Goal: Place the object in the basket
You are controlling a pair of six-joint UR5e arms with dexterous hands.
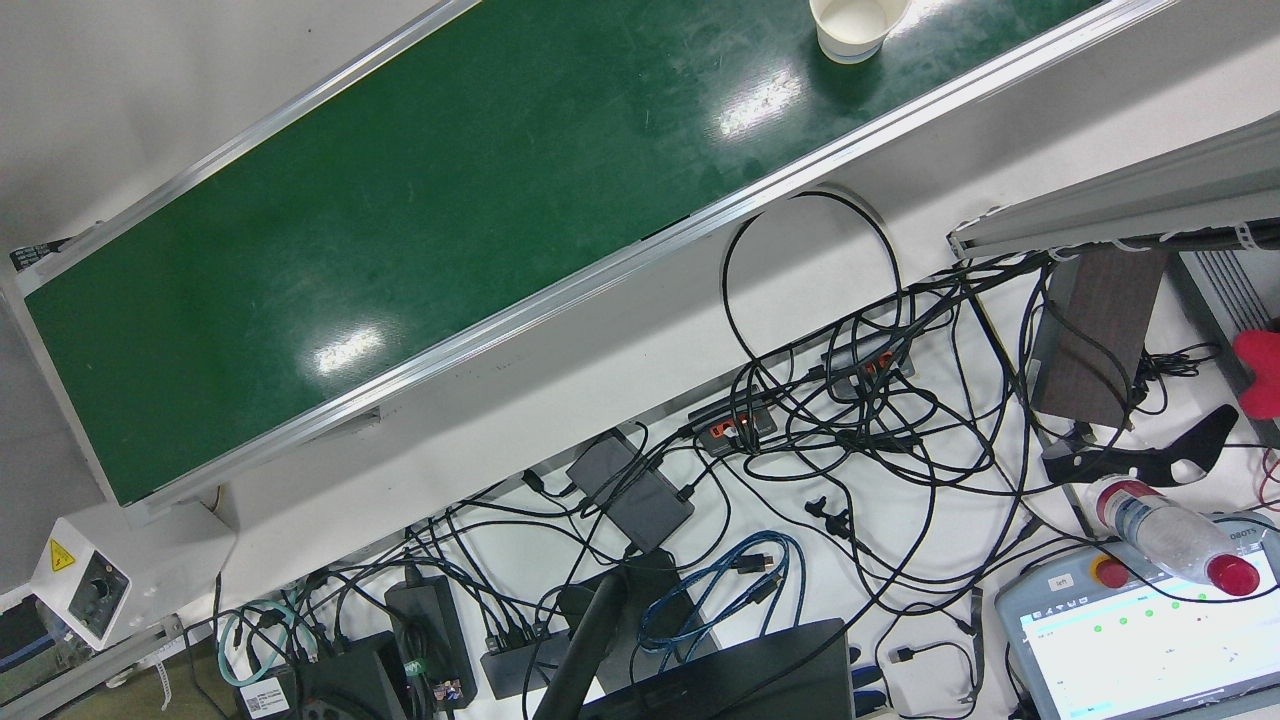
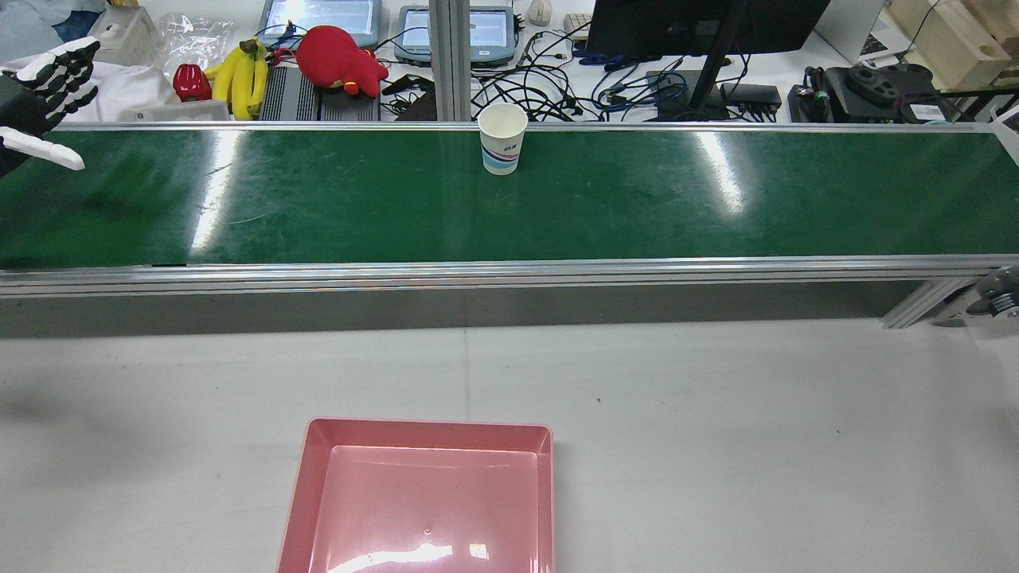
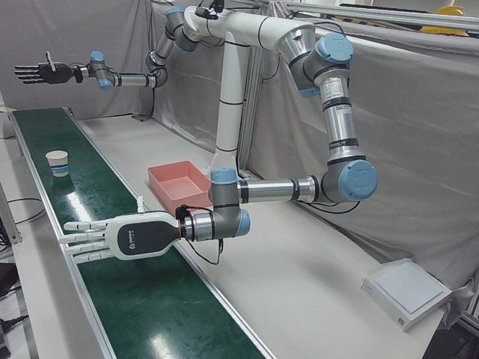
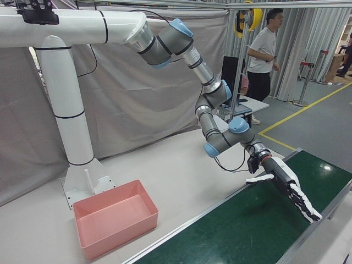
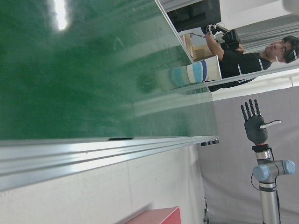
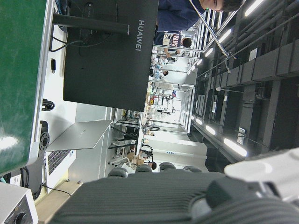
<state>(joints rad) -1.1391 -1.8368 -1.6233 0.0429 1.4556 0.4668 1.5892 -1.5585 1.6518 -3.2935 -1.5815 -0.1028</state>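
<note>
A white paper cup [image 2: 502, 138] with blue stripes stands upright on the green conveyor belt [image 2: 637, 199], near its far edge; it also shows in the front view [image 1: 855, 25], the left-front view [image 3: 57, 162] and the left hand view [image 5: 196, 73]. The pink basket [image 2: 430, 427] sits empty on the grey table in front of the belt, also seen in the left-front view [image 3: 166, 179] and the right-front view [image 4: 118, 231]. My left hand [image 2: 44, 103] hovers open over the belt's left end, far from the cup [image 3: 123, 238]. My right hand [image 4: 283, 184] is open above the belt's other end [image 3: 41, 72].
Behind the belt a desk holds bananas [image 2: 243, 72], a red plush toy [image 2: 338, 60], tablets, a monitor and tangled cables [image 1: 850, 420]. A white box [image 3: 408, 288] lies on the grey table's corner. A person [image 4: 264, 52] stands beyond the station.
</note>
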